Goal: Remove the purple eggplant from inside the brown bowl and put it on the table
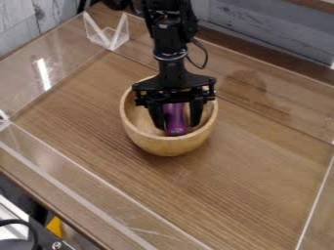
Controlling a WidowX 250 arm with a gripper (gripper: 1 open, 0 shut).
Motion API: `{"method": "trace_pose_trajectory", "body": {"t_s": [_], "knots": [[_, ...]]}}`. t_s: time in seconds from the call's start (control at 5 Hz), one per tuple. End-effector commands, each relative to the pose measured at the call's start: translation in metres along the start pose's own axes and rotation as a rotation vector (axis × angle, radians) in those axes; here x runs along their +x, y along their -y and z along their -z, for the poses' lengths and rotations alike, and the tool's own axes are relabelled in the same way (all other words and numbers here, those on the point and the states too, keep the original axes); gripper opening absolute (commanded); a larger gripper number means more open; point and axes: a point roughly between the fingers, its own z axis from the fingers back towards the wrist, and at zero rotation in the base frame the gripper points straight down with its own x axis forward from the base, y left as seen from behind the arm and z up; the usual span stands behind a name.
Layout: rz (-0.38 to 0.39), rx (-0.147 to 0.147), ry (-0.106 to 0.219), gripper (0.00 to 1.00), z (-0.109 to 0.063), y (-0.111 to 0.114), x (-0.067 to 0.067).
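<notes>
The brown bowl (146,139) stands near the middle of the table (248,176). Inside it lies the purple eggplant (177,118), upright-slanted against the far inner wall. My black gripper (174,107) hangs straight down into the bowl from above. Its jaws stand wide open, one finger (143,104) on the left of the eggplant and the other on the right, astride it. I cannot tell whether the fingers touch the eggplant. Its stem tip is hidden.
Low clear acrylic walls (53,68) ring the tabletop. A clear triangular stand (107,35) sits at the back left corner. A black cable and yellow part show at the bottom left, off the table.
</notes>
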Motion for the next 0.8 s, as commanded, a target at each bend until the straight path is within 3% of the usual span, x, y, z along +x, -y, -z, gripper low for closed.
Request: {"method": "trace_pose_trajectory", "body": {"t_s": [0.0, 0.2, 0.4, 0.6], "knots": [[-0.001, -0.038, 0.066, 0.00, -0.0196, 0.0064, 0.0105], [-0.003, -0.041, 0.065, 0.00, -0.0203, 0.0065, 0.0107], [0.001, -0.044, 0.074, 1.00, -0.0216, 0.0068, 0.0111], [-0.001, -0.043, 0.073, 0.00, -0.0216, 0.0069, 0.0112]]}}
